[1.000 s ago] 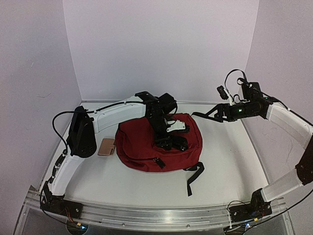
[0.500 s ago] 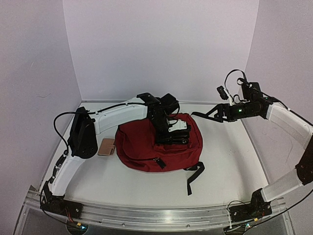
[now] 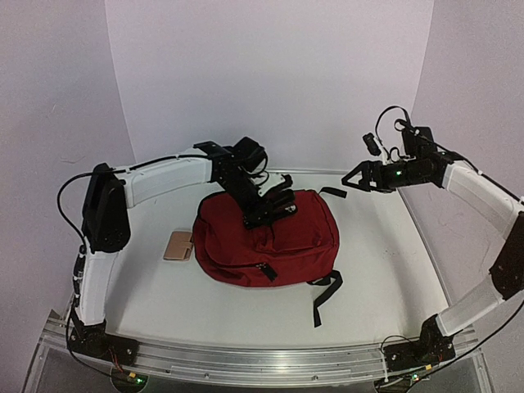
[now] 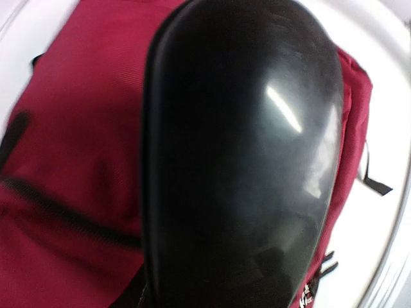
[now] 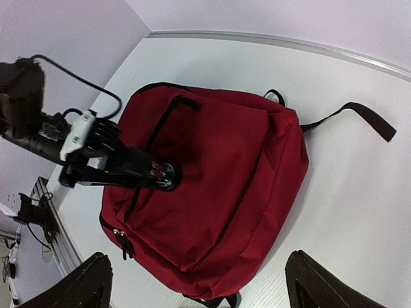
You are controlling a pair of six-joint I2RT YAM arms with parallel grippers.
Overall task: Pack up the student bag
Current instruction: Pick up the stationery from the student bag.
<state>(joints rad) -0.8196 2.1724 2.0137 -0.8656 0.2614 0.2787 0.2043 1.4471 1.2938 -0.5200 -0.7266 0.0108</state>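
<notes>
Top external shows student bag (image 3: 278, 250) apart from every table (image 3: 385, 246) edge.

The left fingers (image 5: 138, 168) have closed on a glossy black object (image 4: 237, 160) and lifted from the middle of the student bag (image 3: 278, 246) toward its far edge, while the right fingers (image 5: 90, 282) have risen slightly.

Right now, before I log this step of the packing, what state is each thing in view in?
student bag: lying flat on the table, no opening visible.
black glossy object: held over the bag.
left gripper: fingers shut on the black glossy object.
right gripper: fingers open, empty, in the air.
tan flat item: lying on the table beside the bag.
</notes>
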